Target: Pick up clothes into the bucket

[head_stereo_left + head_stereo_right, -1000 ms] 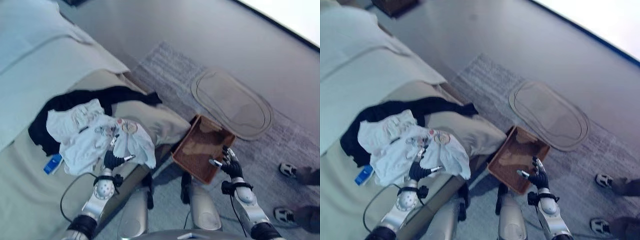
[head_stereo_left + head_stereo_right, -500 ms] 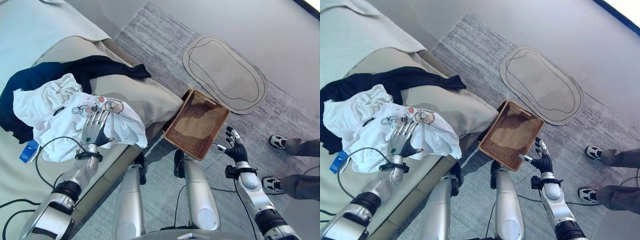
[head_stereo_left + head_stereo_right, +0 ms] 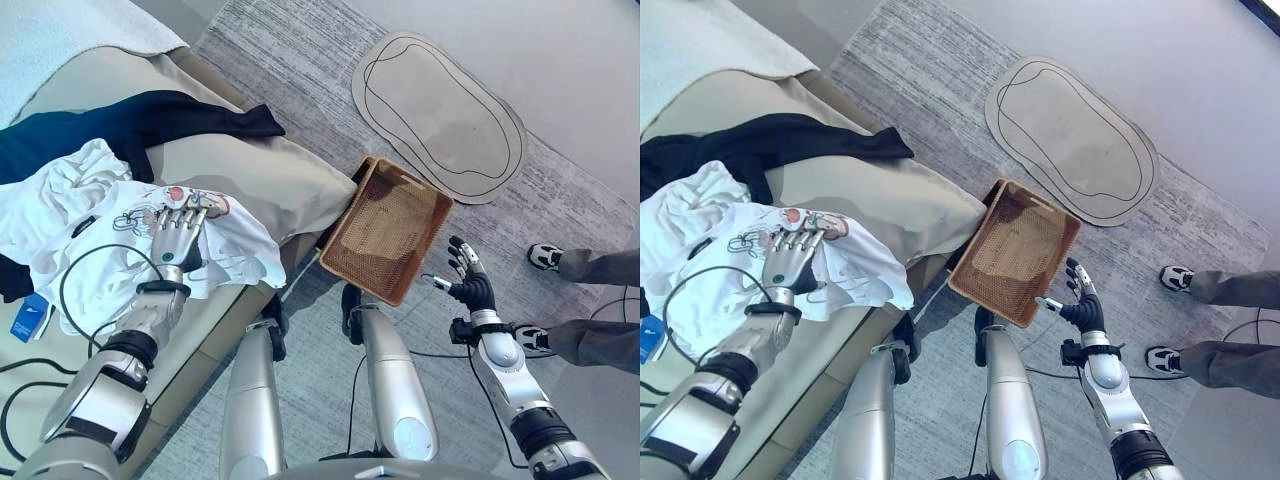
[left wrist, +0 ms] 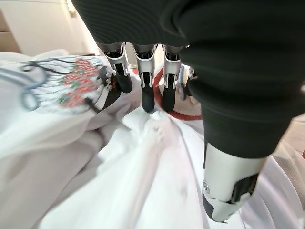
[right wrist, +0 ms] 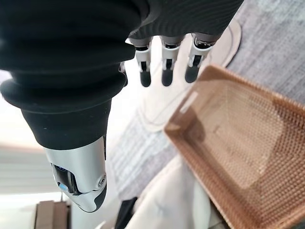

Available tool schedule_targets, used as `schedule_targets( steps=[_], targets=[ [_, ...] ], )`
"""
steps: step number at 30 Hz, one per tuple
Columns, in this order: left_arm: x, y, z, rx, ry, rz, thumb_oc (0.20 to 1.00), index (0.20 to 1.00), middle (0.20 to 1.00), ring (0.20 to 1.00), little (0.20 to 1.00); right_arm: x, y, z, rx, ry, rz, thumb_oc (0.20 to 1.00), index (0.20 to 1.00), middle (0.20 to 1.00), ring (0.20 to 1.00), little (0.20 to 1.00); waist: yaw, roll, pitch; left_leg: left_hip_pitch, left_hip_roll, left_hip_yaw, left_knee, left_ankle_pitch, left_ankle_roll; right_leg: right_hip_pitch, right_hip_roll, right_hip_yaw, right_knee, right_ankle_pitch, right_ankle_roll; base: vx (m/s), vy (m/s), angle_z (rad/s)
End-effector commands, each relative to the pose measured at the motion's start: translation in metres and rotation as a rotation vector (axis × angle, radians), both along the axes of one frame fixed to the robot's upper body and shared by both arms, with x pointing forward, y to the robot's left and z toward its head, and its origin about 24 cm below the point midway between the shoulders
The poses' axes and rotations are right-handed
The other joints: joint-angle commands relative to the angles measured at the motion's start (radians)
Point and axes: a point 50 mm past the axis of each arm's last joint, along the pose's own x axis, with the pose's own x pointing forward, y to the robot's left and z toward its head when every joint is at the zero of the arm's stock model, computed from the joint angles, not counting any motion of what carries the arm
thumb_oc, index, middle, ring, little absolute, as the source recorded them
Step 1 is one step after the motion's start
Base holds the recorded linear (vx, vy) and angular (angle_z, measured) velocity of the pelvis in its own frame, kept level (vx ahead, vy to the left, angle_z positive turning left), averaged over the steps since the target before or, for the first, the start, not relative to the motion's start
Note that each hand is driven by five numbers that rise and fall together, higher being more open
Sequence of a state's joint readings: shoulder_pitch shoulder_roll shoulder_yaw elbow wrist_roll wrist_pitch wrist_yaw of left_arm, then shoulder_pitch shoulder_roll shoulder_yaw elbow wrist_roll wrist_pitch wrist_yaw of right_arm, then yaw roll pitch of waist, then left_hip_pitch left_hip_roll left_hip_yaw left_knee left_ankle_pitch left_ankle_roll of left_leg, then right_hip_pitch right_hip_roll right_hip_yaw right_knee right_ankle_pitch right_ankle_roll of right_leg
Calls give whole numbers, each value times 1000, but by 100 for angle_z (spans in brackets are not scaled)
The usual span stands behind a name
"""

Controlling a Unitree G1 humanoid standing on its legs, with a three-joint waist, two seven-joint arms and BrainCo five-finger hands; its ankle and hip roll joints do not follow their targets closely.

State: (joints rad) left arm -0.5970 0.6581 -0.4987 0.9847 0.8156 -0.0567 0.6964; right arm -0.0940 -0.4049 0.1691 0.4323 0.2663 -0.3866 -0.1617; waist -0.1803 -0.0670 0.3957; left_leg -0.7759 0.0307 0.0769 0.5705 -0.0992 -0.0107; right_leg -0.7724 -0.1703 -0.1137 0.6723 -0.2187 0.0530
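left hand (image 3: 176, 236) lying spread and flat on the white printed shirt (image 3: 120, 240) on the sofa (image 3: 250, 175), fingertips pointing toward 12 o'clock, nothing pinched yet. sitting at 3 o'clock from that hand, on the floor: the wicker basket (image 3: 392, 232), long axis running 1 to 7 o'clock. right hand (image 3: 468, 288) hovering relaxed and empty at the basket's 4 o'clock corner, nearer to it. hiding partly under the white pile: a black garment (image 3: 150, 115).

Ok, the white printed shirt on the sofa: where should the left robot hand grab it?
Probably at the raised folds beside the print on the white shirt, coming down from above. The left robot hand already lies open on it, and the bunched cloth there gives the fingers something to gather.
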Motion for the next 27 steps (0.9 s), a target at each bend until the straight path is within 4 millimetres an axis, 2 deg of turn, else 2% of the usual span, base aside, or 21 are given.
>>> schedule_targets(
  steps=[1,2,3,6,7,8,9,10,14,21,27],
  targets=[
    [-7,3,-14,72,80,-9,1000,1000,1000,1000,1000,-4,-2,12,3,-83,5,1000,1000,1000,1000,1000,-26,21,-92,-27,46,-75,17,-18,-18,15,-63,76,-185,180,100,0,0,0],
    [-7,2,-14,72,80,-10,1000,1000,1000,1000,1000,-4,-2,12,3,-83,4,1000,1000,1000,1000,1000,-25,21,-92,-28,46,-75,17,-18,-18,15,-63,76,-184,180,100,0,0,0],
    [-9,0,-25,77,147,0,1000,1000,1000,1000,1000,-3,-1,12,-2,-78,6,1000,1000,1000,1000,1000,-28,22,-96,-33,45,-75,19,-21,-16,8,-60,80,-183,180,99,0,0,0],
    [-13,-4,-37,77,215,2,1000,1000,1000,1000,1000,-2,0,11,-6,-67,10,1000,1000,1000,1000,1000,-30,23,-101,-38,45,-74,20,-23,-16,2,-59,84,-183,180,98,0,0,0],
    [-21,-6,-53,53,295,18,435,435,435,435,435,-3,0,9,-8,-57,11,1000,1000,1000,1000,1000,-32,23,-107,-39,44,-72,20,-26,-16,-1,-58,87,-186,179,97,0,0,0],
    [-25,-6,-59,43,330,28,200,200,200,200,200,-3,-1,9,-10,-54,13,1000,1000,1000,1000,1000,-33,24,-109,-40,45,-70,19,-26,-16,-2,-58,88,-186,180,97,9,20,-3],
    [-25,-6,-60,43,330,27,200,200,200,200,200,-3,-1,9,-10,-54,13,1000,1000,1000,1000,1000,-33,24,-109,-40,45,-70,19,-26,-16,-2,-58,88,-186,180,97,4,20,-5],
    [-32,-6,-70,29,395,33,200,200,200,200,200,-4,-2,8,-13,-45,16,1000,1000,1000,1000,1000,-35,25,-114,-42,45,-69,19,-27,-16,-5,-56,93,-189,181,97,5,11,-4],
    [-39,-2,-78,22,448,47,200,200,200,200,200,-5,-4,7,-17,-36,16,1000,1000,1000,1000,1000,-37,26,-123,-51,46,-70,19,-25,-17,-14,-54,94,-191,183,97,0,0,0],
    [-48,12,-82,12,497,88,200,200,200,200,200,-4,-5,6,-14,-28,23,1000,1000,1000,1000,1000,-33,27,-136,-52,46,-76,12,-17,-19,-11,-53,88,-192,186,97,0,0,0],
    [-48,8,-83,-36,482,88,200,200,200,200,200,-2,1,3,-16,-13,38,1000,1000,1000,1000,1000,-26,25,-138,6,44,-77,-29,-4,-22,44,-60,75,-218,194,102,6,-1,1]
  ],
)
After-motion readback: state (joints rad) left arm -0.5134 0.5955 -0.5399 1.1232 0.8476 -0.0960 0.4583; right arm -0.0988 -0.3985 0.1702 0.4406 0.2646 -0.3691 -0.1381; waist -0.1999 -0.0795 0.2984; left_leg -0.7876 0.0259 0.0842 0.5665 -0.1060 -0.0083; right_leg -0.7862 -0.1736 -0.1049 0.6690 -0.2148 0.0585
